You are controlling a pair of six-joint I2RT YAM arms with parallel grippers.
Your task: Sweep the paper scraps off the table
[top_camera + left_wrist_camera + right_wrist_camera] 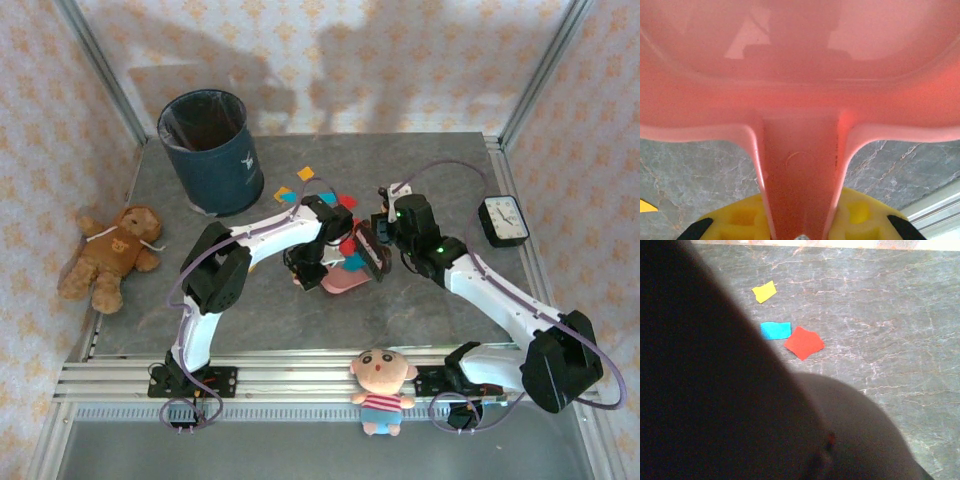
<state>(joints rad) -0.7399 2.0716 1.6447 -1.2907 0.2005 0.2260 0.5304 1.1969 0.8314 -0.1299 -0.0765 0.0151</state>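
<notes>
pink dustpan [800, 75] clamped in left gripper [800, 225], paper scraps [804, 342] nearby.

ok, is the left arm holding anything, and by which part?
Left gripper holds the pink dustpan by its handle, clamped between the yellow fingers.

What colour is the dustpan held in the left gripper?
The dustpan is plain pink, seen best in the left wrist view.

Back wall [330, 90] pale peach, small orange floral print; same paper on left wall [40, 150] and right wall [590, 150]. Silver aluminium posts [100, 70] rising at both rear corners. Two broad soft shadows [210, 60] across back wall. Light bright, warm.
</notes>
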